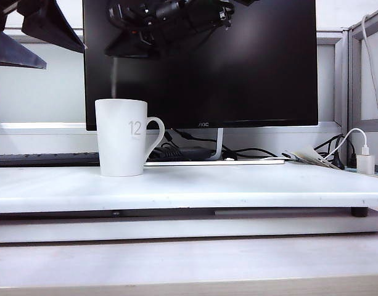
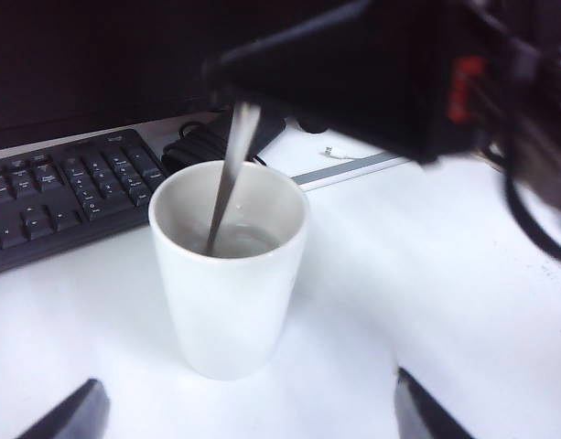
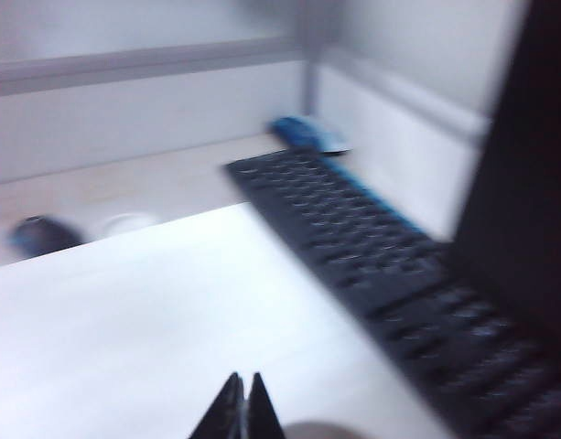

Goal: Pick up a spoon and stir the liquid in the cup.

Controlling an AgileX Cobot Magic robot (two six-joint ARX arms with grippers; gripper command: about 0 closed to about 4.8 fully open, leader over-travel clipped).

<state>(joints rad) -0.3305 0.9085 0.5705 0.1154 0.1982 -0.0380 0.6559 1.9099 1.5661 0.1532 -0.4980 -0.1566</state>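
While our right gripper (image 3: 244,402) shows its 2 fingers pressed together, we judge it to be pinching the top of the spoon (image 2: 227,178): the left wrist view shows a dark gripper body above the cup (image 2: 229,265) with the thin silvery handle coming out from under it, though the contact itself is hidden. From that grip the spoon's long axis runs steeply downward, a little tilted, into the cup's mouth, its lower end sitting in the pale liquid near the inner wall; the bowl is not visible. Stirring turns on this: the cup lies straight below the right gripper, so we would circle the handle inside the rim without knocking the wall.

Our left gripper (image 2: 243,416) is spread wide, holding nothing, its 2 fingertips apart on either side of the cup and short of it.

On the white bench (image 1: 238,191) the cup stands toward the left rear edge, its loop handle turned right, with a keyboard (image 2: 70,192) and monitor (image 1: 201,61) just behind.
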